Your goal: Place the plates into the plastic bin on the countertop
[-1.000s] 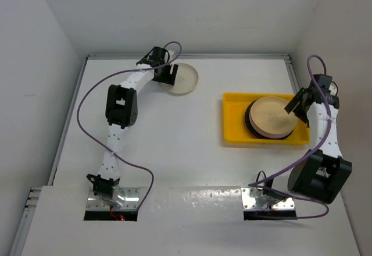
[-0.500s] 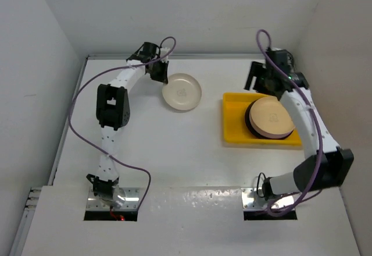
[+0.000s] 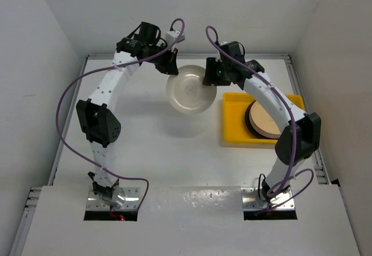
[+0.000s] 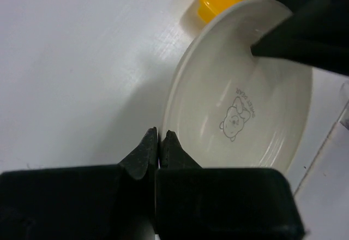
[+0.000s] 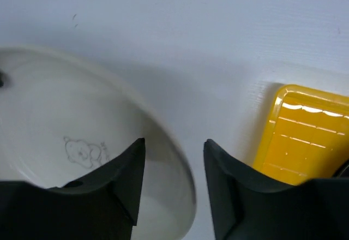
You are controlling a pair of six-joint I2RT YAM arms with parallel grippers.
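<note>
A cream plate (image 3: 189,90) with a small bear drawing hangs tilted above the countertop (image 3: 145,145), just left of the yellow plastic bin (image 3: 232,125). My left gripper (image 3: 170,68) is shut on its left rim; in the left wrist view the fingertips (image 4: 160,135) pinch the plate's edge (image 4: 245,103). My right gripper (image 3: 210,77) is open, its jaws astride the opposite rim (image 5: 173,142), one finger over the plate's inside (image 5: 54,142) and one outside. Several plates (image 3: 267,119) are stacked in the bin, a pale orange one on top.
White walls border the countertop on three sides. The bin's corner (image 5: 305,142) lies just right of my right fingers. Purple cables loop above both arms. The right gripper's dark body (image 4: 311,27) reaches over the plate in the left wrist view.
My left gripper shut on the cream plate's rim and carried it up and right toward the bin. My right arm swung from the bin's right side over to the plate, jaws narrowing.
</note>
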